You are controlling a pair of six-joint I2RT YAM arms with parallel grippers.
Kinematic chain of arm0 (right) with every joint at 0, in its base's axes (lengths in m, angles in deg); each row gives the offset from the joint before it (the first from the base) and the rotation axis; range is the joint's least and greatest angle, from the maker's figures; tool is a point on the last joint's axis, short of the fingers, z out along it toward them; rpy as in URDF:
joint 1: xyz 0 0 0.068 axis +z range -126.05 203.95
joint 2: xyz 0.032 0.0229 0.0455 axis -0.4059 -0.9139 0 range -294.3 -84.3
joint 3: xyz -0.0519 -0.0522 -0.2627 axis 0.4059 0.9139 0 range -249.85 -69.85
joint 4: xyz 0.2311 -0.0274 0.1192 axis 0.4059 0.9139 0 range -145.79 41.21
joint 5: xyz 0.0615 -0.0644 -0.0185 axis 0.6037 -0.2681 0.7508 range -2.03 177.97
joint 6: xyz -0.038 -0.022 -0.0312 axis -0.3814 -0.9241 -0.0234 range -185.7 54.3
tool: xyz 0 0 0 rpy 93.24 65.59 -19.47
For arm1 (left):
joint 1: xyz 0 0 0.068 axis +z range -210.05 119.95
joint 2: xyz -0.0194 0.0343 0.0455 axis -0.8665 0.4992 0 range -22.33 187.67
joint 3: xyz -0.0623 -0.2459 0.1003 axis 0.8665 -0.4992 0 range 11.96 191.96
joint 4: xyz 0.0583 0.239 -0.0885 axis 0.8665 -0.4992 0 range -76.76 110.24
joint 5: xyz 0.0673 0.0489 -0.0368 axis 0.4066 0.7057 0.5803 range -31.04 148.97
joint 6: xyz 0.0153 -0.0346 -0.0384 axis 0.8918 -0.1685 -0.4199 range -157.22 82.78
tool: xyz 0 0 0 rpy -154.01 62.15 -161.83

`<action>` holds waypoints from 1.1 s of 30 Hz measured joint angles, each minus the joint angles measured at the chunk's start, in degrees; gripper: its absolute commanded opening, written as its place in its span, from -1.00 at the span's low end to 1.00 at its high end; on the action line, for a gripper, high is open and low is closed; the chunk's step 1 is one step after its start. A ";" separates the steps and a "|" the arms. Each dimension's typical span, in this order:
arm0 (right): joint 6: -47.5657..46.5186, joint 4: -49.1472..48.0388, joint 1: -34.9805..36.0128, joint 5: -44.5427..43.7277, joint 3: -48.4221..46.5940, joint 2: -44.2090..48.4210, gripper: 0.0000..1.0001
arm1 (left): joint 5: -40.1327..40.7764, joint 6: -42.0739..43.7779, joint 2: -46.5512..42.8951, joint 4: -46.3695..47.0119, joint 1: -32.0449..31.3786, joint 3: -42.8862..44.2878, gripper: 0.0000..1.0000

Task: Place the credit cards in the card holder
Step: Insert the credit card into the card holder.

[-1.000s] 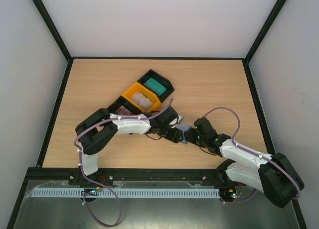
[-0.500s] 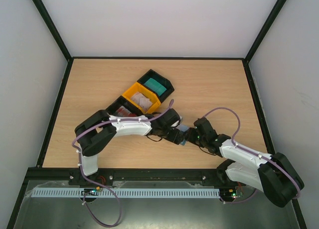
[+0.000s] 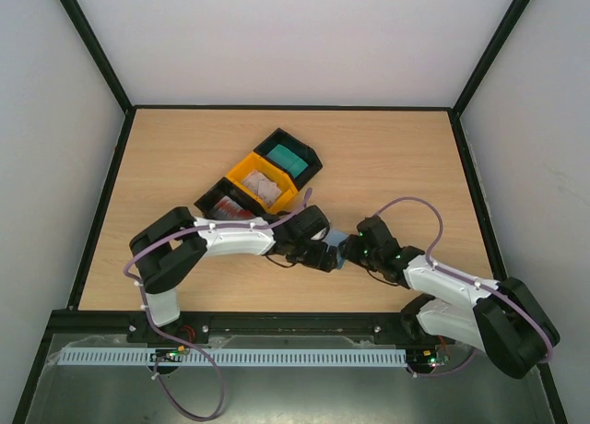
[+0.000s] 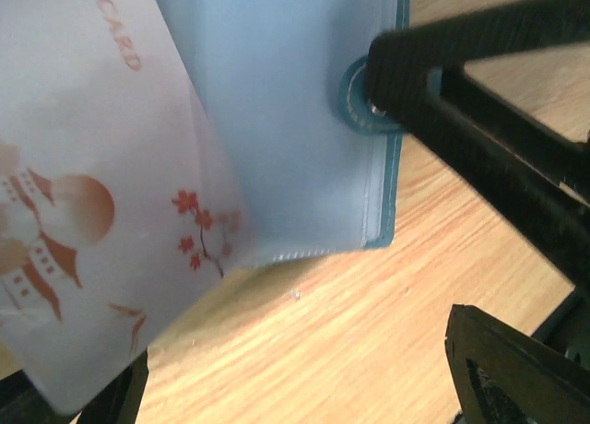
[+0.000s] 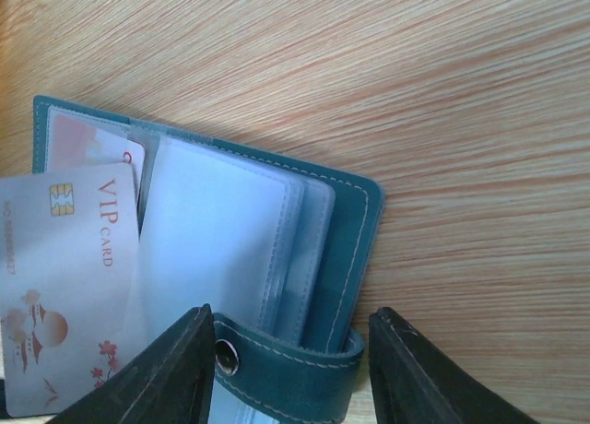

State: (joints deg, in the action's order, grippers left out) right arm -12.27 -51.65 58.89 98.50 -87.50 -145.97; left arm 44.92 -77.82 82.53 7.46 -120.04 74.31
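Your left tool (image 4: 300,373) has backed off, jaws apart, leaving the credit card (image 4: 92,212) half-sleeved just ahead. Your right tool (image 5: 290,346) clamps the card holder (image 5: 350,221) by its tab, keeping it open.

top external: high, rearward, facing down, far. left wrist: facing past left gripper (image 4: 295,378), very near. right wrist: past right gripper (image 5: 290,350), near. shared: card holder (image 5: 346,230).
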 measured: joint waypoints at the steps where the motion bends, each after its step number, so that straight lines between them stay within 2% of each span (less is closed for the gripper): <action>1: 0.04 0.00 0.00 -0.09 -0.17 -0.26 -0.09 | -0.42 -0.28 -0.52 0.04 0.00 -0.63 0.79; 16: 0.81 -0.22 0.00 -0.72 -0.61 -1.11 -0.09 | -4.66 0.00 -3.28 1.70 2.91 -3.96 0.79; 19: 0.79 -0.15 0.00 -1.01 -0.68 -1.11 -0.10 | -3.91 0.42 -3.82 0.96 3.54 -3.96 0.68; 22: 0.72 0.15 0.00 -1.60 -0.79 -1.11 -0.10 | -1.97 0.42 -5.40 -0.07 4.46 -3.96 0.38; 24: 0.57 0.31 0.00 -1.81 -0.85 -1.18 -0.10 | -0.46 -0.24 -6.19 -0.44 5.40 -3.91 0.29; 31: 0.00 0.26 0.00 -2.36 -1.51 -2.34 -0.10 | 3.43 -1.62 -5.64 -0.72 9.18 -3.41 0.28; 33: -0.24 0.22 0.00 -2.40 -1.68 -2.64 -0.10 | 3.80 -1.81 -4.31 -0.70 9.38 -2.71 0.17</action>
State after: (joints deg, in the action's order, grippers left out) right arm -12.51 -51.43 58.89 96.09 -89.18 -148.61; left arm 48.73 -79.63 78.22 6.76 -110.66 71.60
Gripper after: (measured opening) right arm 0.451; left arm 0.642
